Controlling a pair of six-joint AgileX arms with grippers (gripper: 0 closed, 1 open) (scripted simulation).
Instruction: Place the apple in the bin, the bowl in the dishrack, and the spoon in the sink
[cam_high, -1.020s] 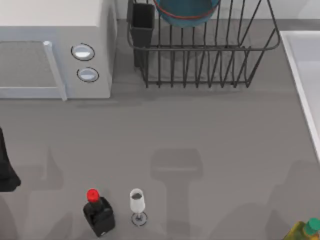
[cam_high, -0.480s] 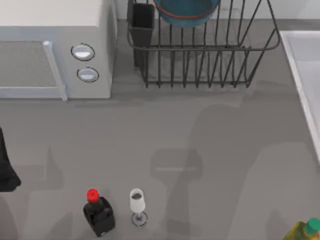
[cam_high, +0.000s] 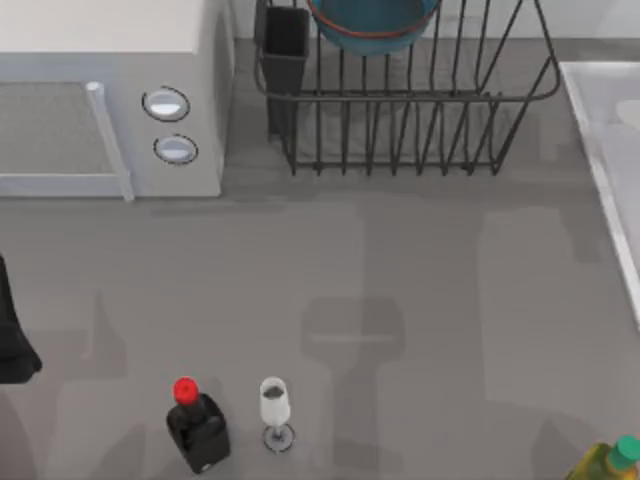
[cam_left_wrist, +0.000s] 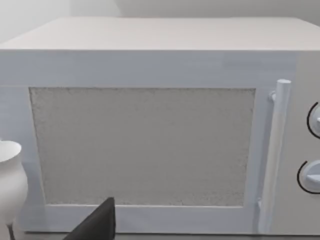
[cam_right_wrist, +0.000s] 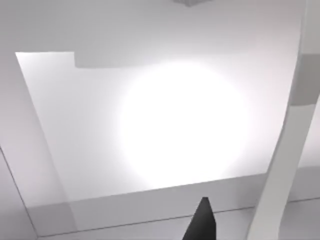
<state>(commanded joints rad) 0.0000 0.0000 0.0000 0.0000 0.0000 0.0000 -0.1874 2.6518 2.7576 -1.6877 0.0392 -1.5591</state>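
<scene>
Grey worktop (cam_high: 420, 300) runs wide and bare through the middle, so you have plenty of room there. Along the back stand the microwave (cam_high: 100, 100) at the left and the dishrack (cam_high: 400, 130) beside it, with the bowl (cam_high: 372, 25) already sitting in the rack. The sink (cam_high: 610, 130) lies at the right edge.

Your left arm (cam_high: 12, 330) is parked at the left edge. Its wrist view faces the microwave door and shows one dark fingertip (cam_left_wrist: 97, 225), so you cannot tell how the fingers stand. The right wrist view looks into the pale sink basin (cam_right_wrist: 150, 140) past one fingertip (cam_right_wrist: 201, 222); again, you cannot tell.

Watch these: the sink's raised rim could catch the right arm on any low sideways move. Near the front, the red-capped bottle (cam_high: 195, 425) and wine glass (cam_high: 273, 408) stand close together and would tip at a brush. A yellow bottle (cam_high: 605, 462) sits in the front right corner.
</scene>
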